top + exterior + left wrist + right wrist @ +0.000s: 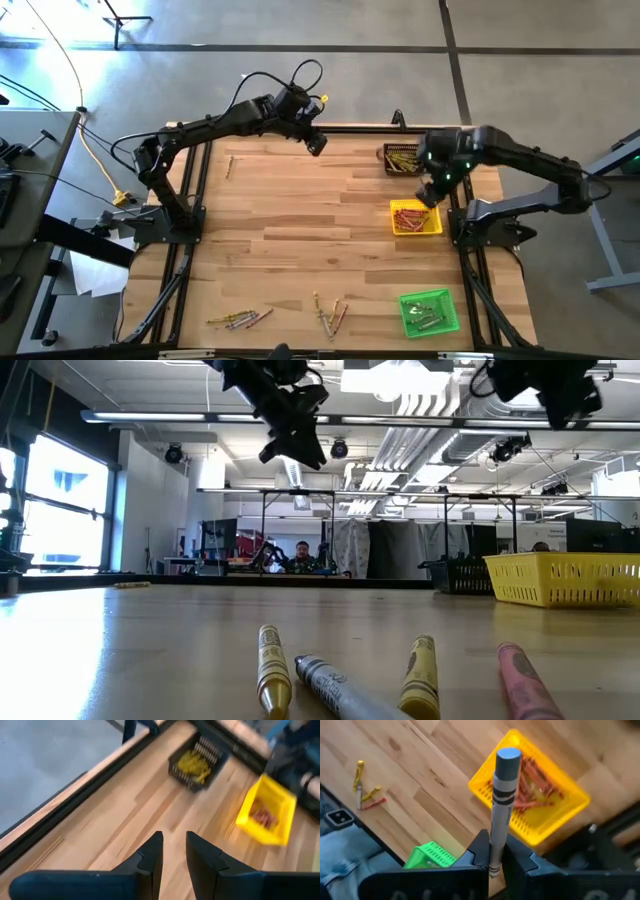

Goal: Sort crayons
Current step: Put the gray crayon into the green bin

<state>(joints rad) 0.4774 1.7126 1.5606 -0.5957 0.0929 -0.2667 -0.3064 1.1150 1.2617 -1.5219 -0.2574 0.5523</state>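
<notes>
Grey crayon [501, 810] pinched upright in right tool [494, 851], fingers shut on its lower end, dark bands round the wrapper, no readable print; tool hanging above yellow tray [434, 229] at bench [300, 240] right side. Yellow tray loaded with red/pink crayons [408, 216]. Black tray [386, 160] at far right edge, full of yellow crayons [192, 764]. Green tray [450, 318] near right front corner, greyish crayons [427, 312] inside. Left tool [173, 851] up high over far bench edge, fingers slightly parted, nothing between them. Loose crayons along front edge: mixed cluster front left [240, 319], another cluster front centre [330, 315]; one single stick far left [229, 166]. Low view: two yellow crayons [272, 668], a grey one [335, 686] and a pink one [525, 682] lying close to lens, dark wrapper print on them too blurred to read. Person seated in room behind [303, 559]
</notes>
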